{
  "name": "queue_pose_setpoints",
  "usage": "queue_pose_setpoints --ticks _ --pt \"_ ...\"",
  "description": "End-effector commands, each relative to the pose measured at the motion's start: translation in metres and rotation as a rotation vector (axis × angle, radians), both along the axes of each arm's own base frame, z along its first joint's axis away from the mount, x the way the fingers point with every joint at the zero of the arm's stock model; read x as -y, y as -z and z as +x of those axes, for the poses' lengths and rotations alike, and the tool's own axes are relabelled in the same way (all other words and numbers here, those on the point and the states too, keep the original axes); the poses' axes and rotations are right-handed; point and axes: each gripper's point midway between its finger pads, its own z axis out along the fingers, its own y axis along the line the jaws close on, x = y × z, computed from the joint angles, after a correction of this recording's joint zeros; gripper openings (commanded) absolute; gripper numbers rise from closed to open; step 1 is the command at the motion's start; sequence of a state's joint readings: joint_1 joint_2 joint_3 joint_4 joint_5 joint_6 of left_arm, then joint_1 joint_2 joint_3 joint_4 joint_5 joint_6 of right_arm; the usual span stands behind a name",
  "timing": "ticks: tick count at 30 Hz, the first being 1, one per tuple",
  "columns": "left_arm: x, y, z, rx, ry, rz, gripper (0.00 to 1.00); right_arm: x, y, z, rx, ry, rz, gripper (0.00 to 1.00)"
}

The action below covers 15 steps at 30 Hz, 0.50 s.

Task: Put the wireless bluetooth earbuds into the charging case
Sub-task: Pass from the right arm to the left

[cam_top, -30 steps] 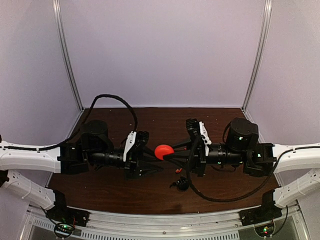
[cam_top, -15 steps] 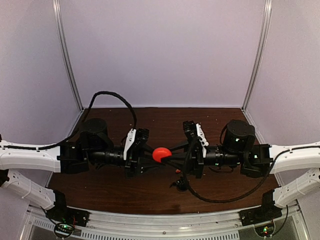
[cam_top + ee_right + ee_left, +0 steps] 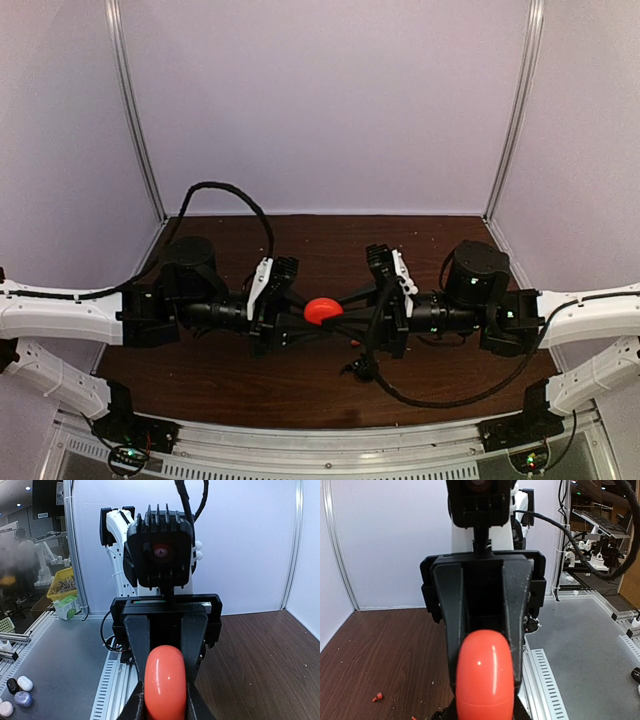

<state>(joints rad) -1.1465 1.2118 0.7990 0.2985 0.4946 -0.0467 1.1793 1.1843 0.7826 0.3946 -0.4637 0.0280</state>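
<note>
A glossy red-orange charging case [image 3: 322,310] hangs in the air over the middle of the table, closed as far as I can see. My left gripper [image 3: 303,313] and my right gripper [image 3: 343,308] meet nose to nose and both are shut on it from opposite sides. In the left wrist view the case [image 3: 485,680] fills the bottom centre, with the right gripper's fingers [image 3: 451,625] flanking it. In the right wrist view the case [image 3: 165,685] sits between my own fingertips [image 3: 134,705]. A tiny red-orange earbud [image 3: 377,697] lies on the table; it also shows in the top view [image 3: 355,343].
The dark brown table [image 3: 220,380] has white walls at back and sides. A small black item [image 3: 362,370] lies under the right wrist beside its drooping cable [image 3: 440,395]. Several pebble-like cases [image 3: 17,690] lie off the table on the grey bench.
The right arm held the red-orange case almost still at the left gripper. The left fingers have closed in on it, so both grippers now meet at the case.
</note>
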Motion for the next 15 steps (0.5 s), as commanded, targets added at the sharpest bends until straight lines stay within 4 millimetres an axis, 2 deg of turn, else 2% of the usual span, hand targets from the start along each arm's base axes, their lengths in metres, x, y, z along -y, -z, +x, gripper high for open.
queue_pose_setpoints --ticks 1,4,6,9,15 --pt "0.002 -0.022 -0.005 0.037 0.029 -0.076 0.13 0.002 0.002 0.001 -0.001 0.001 -0.002 0.13" --pt "0.001 -0.017 -0.004 0.032 0.019 -0.067 0.09 0.004 -0.001 0.002 0.003 0.007 -0.001 0.18" --pt "0.001 -0.013 -0.004 0.029 0.018 -0.061 0.08 0.004 -0.002 0.001 0.005 0.007 -0.004 0.30" --pt "0.001 -0.008 -0.003 0.024 0.014 -0.051 0.06 0.006 -0.006 0.001 0.010 0.006 0.000 0.39" --pt "0.003 0.000 -0.003 0.015 0.018 -0.031 0.06 0.007 -0.011 0.001 0.012 0.001 -0.008 0.37"
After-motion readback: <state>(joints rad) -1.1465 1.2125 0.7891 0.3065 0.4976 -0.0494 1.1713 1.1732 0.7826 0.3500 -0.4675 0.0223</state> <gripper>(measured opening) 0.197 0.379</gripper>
